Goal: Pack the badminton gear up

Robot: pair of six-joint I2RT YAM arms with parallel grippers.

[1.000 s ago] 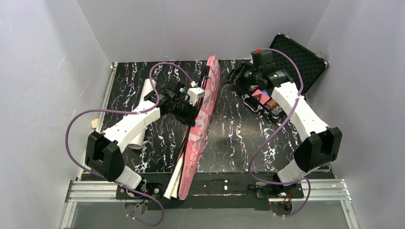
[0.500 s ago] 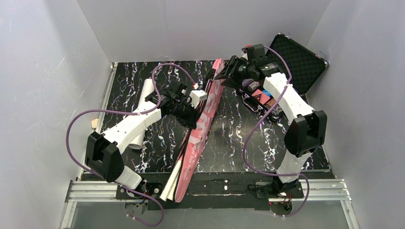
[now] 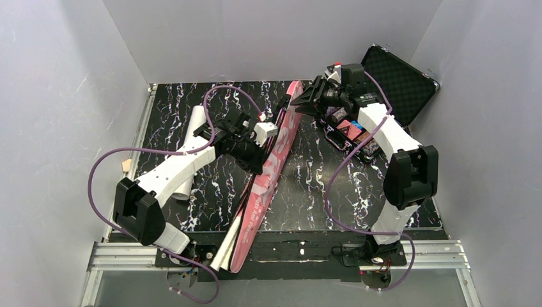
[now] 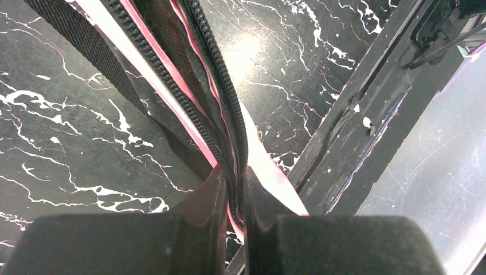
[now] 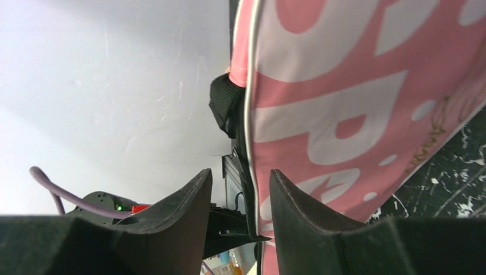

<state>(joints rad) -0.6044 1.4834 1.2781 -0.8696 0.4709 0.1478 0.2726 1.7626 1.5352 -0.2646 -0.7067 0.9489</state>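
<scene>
The long pink bag (image 3: 265, 176) stands on edge, running diagonally from the back of the table to its near edge. White racket handles (image 3: 224, 251) poke out of its near end. My left gripper (image 3: 259, 160) is shut on the bag's black zipper (image 4: 220, 86) and pink rim, the fingers (image 4: 200, 206) pinching it tight. My right gripper (image 3: 300, 102) is at the bag's far end, open, with the bag (image 5: 355, 86) and its white-piped edge between the fingers (image 5: 292, 200). The white tube (image 3: 192, 137) lies under the left arm. No shuttlecocks show.
The black case of poker chips (image 3: 358, 137) lies open at the back right, its foam lid (image 3: 399, 80) raised behind the right arm. The bag's black strap (image 4: 74, 40) trails on the marbled table. The metal frame rail (image 3: 307, 251) borders the near edge.
The right gripper turned at the bag's far end, its jaws narrowing around the edge. The bag's far end shifted right. The left grip held.
</scene>
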